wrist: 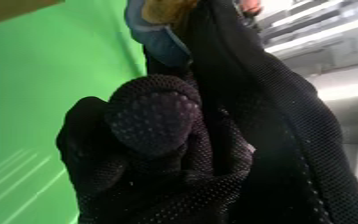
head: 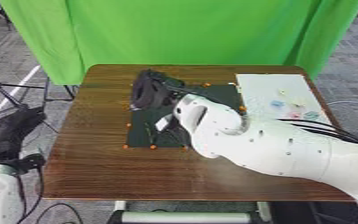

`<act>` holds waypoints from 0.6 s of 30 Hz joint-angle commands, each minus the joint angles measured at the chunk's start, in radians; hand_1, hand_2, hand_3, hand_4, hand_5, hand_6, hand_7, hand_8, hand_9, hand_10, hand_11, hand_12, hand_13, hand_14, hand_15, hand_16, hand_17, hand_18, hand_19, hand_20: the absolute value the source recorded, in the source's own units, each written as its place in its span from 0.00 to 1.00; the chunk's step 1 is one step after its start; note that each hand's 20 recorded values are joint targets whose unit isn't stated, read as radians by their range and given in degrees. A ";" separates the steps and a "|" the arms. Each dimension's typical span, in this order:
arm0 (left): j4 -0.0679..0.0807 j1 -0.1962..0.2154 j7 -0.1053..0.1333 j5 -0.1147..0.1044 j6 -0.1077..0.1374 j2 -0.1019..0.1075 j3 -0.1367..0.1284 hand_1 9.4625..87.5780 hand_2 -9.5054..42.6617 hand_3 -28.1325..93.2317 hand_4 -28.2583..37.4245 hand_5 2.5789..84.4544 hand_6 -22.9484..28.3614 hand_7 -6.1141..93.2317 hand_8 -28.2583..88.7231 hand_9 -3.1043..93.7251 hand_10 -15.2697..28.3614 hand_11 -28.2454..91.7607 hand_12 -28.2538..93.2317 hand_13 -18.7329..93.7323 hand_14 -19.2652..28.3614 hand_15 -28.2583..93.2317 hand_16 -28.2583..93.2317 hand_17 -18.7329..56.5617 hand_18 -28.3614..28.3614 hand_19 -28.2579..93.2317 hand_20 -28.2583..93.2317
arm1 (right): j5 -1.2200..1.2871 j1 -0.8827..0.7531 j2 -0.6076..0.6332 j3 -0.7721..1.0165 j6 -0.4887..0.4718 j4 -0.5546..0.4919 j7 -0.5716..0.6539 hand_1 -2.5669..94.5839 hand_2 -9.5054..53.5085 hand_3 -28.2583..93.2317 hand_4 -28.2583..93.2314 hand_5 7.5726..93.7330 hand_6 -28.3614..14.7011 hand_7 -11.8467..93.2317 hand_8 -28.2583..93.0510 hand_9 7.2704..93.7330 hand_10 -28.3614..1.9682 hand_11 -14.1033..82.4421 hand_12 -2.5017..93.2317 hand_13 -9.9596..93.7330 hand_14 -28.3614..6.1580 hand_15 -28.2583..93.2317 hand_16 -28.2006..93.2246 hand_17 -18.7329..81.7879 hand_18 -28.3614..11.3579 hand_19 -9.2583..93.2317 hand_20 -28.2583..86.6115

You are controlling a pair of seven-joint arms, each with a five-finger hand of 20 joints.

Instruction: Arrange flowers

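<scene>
One black-fabric-gloved right robot hand (head: 146, 91) grips a curved blue-grey piece (wrist: 164, 42) near the dark rectangular mat's (head: 140, 136) ten o'clock, probably for placement.

Green curtain (head: 202, 35) behind brown wooden table (head: 87, 165), grey carpet (head: 353, 65)

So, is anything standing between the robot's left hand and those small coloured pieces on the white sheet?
Yes: in the head view, the robot's white right arm stretches between the left hand and the coloured pieces.
</scene>
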 commanded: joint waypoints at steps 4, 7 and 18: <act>0.016 -0.102 -0.024 0.046 -0.070 -0.001 0.099 0.19 0.81 0.72 0.00 0.59 0.57 0.21 0.17 0.54 0.73 0.41 0.29 0.48 0.77 0.37 0.19 0.30 0.71 0.39 0.33 | -0.025 -0.085 -0.072 0.007 -0.034 0.012 0.010 0.67 0.00 0.70 0.12 0.84 0.72 0.30 0.29 0.89 0.61 0.17 0.35 0.96 0.77 0.71 0.49 0.79 0.43 1.00 0.69; 0.013 -0.101 -0.027 0.046 -0.069 -0.001 0.098 0.20 0.80 0.72 0.00 0.59 0.57 0.21 0.17 0.54 0.73 0.41 0.29 0.48 0.77 0.37 0.19 0.30 0.71 0.39 0.33 | -0.033 -0.092 -0.087 0.000 -0.036 0.031 0.009 0.67 0.00 0.70 0.12 0.84 0.73 0.30 0.29 0.89 0.61 0.17 0.35 0.95 0.77 0.71 0.49 0.79 0.43 1.00 0.69; 0.009 -0.114 -0.030 0.047 -0.087 -0.006 0.115 0.20 0.80 0.72 0.00 0.59 0.57 0.21 0.17 0.54 0.73 0.41 0.29 0.48 0.78 0.37 0.20 0.30 0.71 0.39 0.33 | -0.119 -0.109 -0.135 -0.003 -0.068 0.103 0.010 0.67 0.00 0.70 0.12 0.84 0.73 0.30 0.28 0.88 0.61 0.17 0.34 0.95 0.77 0.72 0.49 0.79 0.43 1.00 0.70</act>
